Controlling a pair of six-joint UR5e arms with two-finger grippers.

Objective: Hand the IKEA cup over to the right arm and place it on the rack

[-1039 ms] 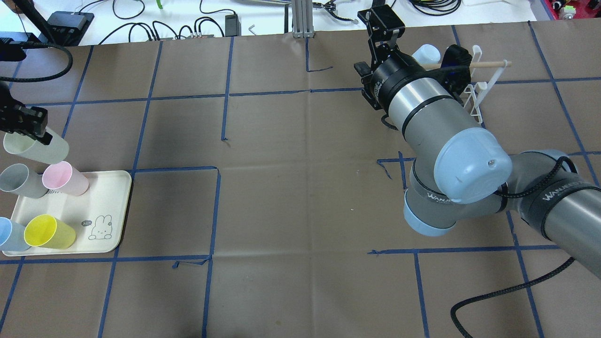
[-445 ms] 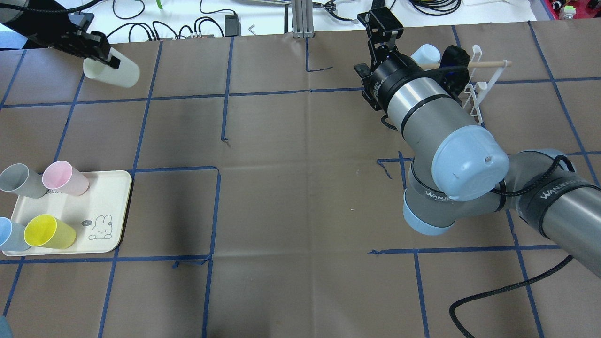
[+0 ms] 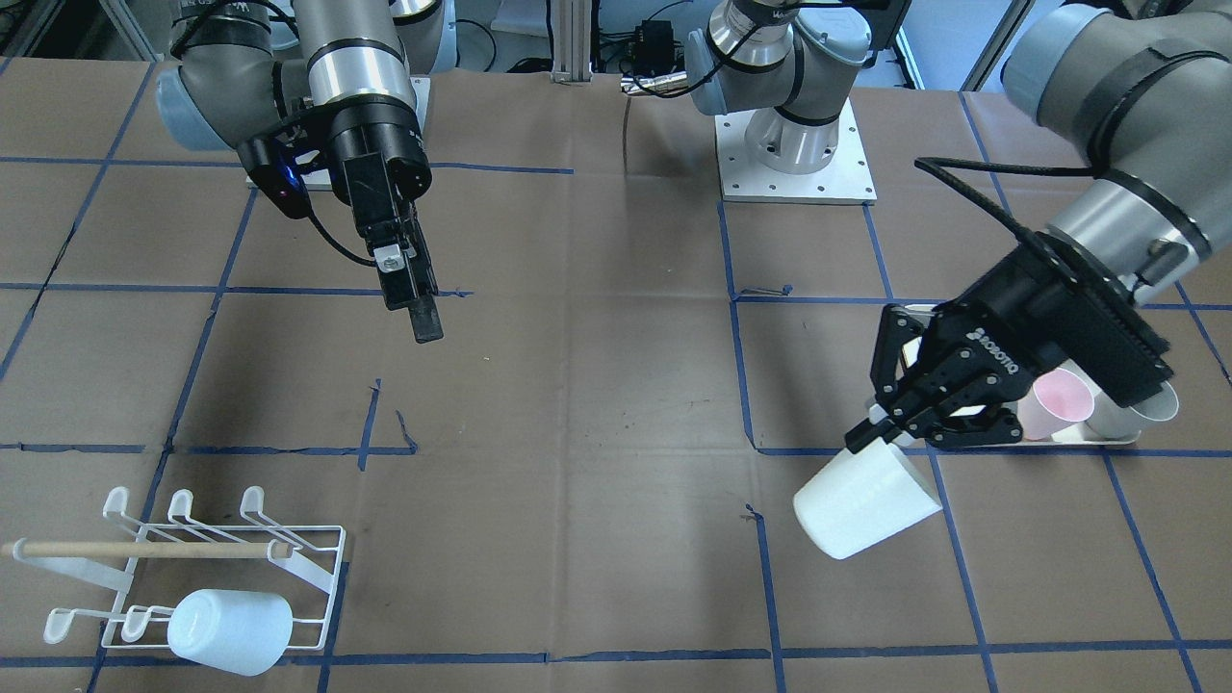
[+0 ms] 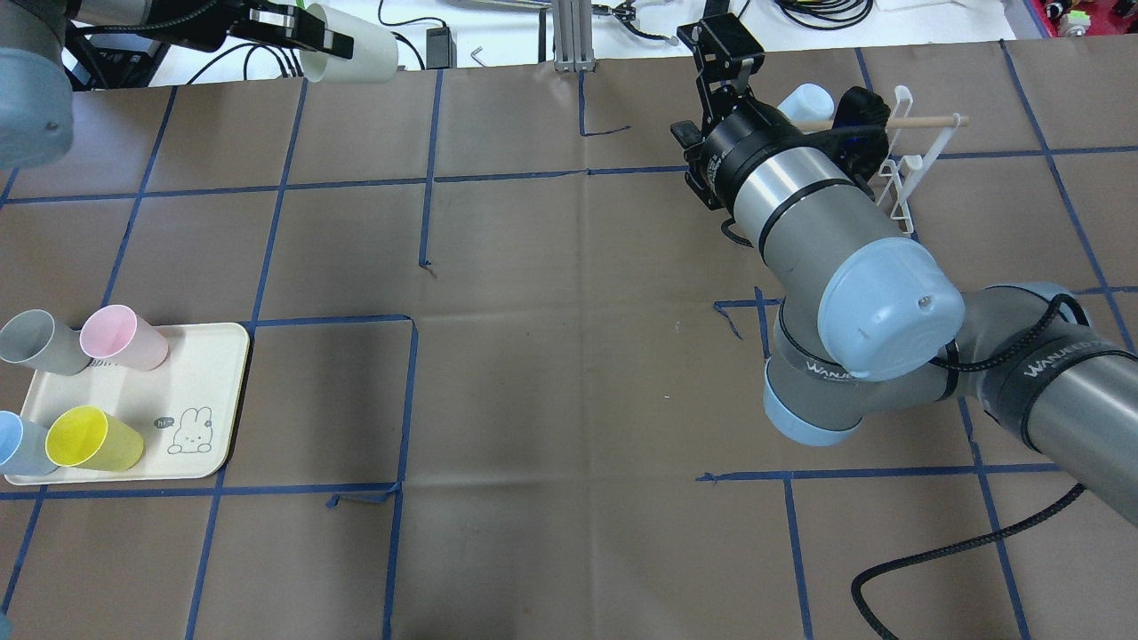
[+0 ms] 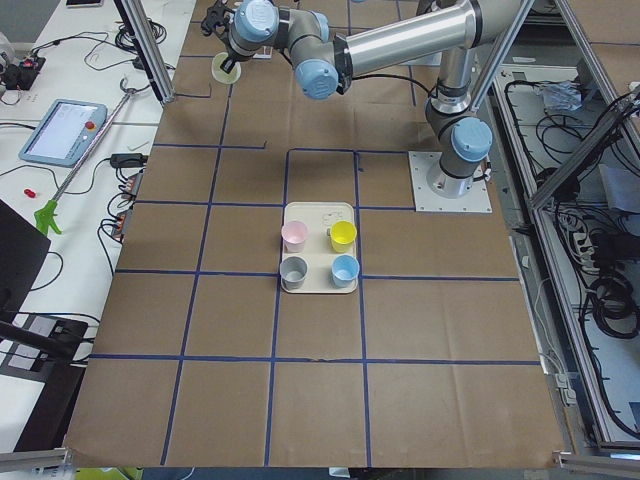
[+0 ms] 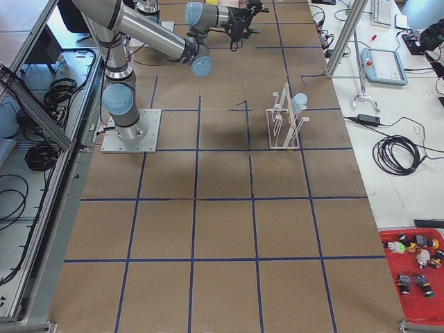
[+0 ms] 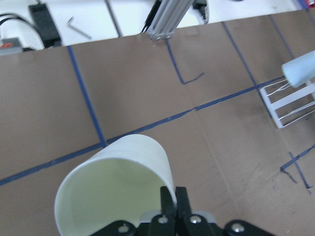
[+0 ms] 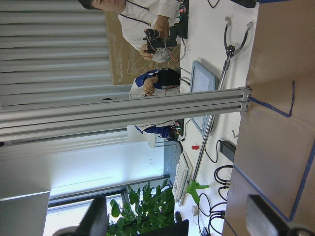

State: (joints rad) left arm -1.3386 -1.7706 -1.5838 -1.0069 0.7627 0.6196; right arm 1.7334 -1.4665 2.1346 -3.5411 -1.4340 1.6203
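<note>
Right now my left tool point(image 3: 871, 433) pinches the cream cup point(image 3: 866, 500) by its rim, aloft over the desk's point(image 4: 569, 356) far left, base pointing across toward the right tool point(image 3: 421, 322), which hangs spread, well apart, nearer the rack point(image 3: 231, 558).

The table point(image 4: 569, 373) is brown paper crossed by a grid of blue tape lines point(image 4: 435, 133). On the cream tray point(image 4: 218, 382), printed with a line-drawn rabbit point(image 4: 191, 433), are a pink cup point(image 4: 124, 338), a grey cup point(image 4: 40, 342), a yellow cup point(image 4: 93, 438) and a pale-blue cup point(image 4: 18, 444); the raised cup point(image 4: 356, 55) is pale cream. The rack point(image 3: 318, 528) is white wire with a light wooden dowel point(image 3: 144, 550), and the racked cup point(image 3: 231, 630) is whitish blue.
</note>
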